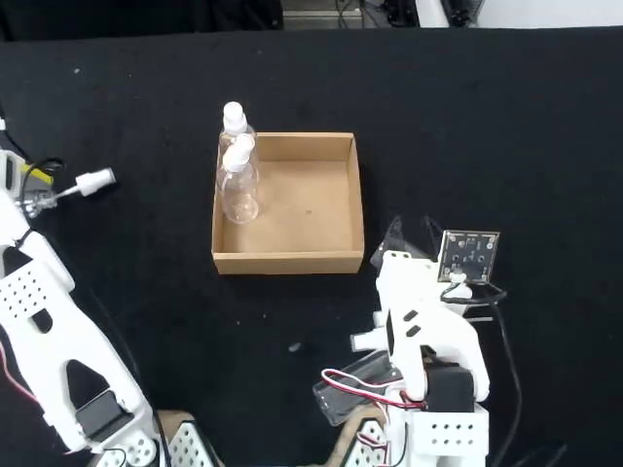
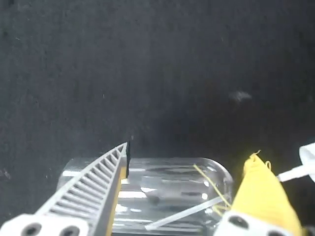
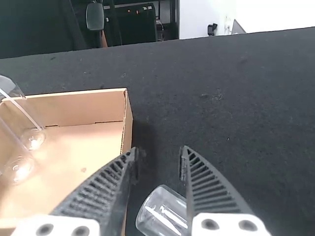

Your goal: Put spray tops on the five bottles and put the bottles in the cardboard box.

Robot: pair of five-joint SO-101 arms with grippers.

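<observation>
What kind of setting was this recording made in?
Probably a robotics lab bench: a black cloth-covered table, white plastic robot arms beside a square brown cardboard box, and dark equipment shelving behind.

Two bottles capped and boxed, two more under the end effectors.

Cardboard box: shallow, square, open-topped, mid-table. Near bottle and far bottle, clear plastic, stand upright along the box wall on the left arm's side, each wearing a white spray top. Third bottle, clear, on its side below the left end effector's fingers. A dip tube runs inside it; the white spray head stands off the neck on a thin stem. Fourth bottle, clear, lies below the right end effector's fingers, off the box's near right corner.
</observation>
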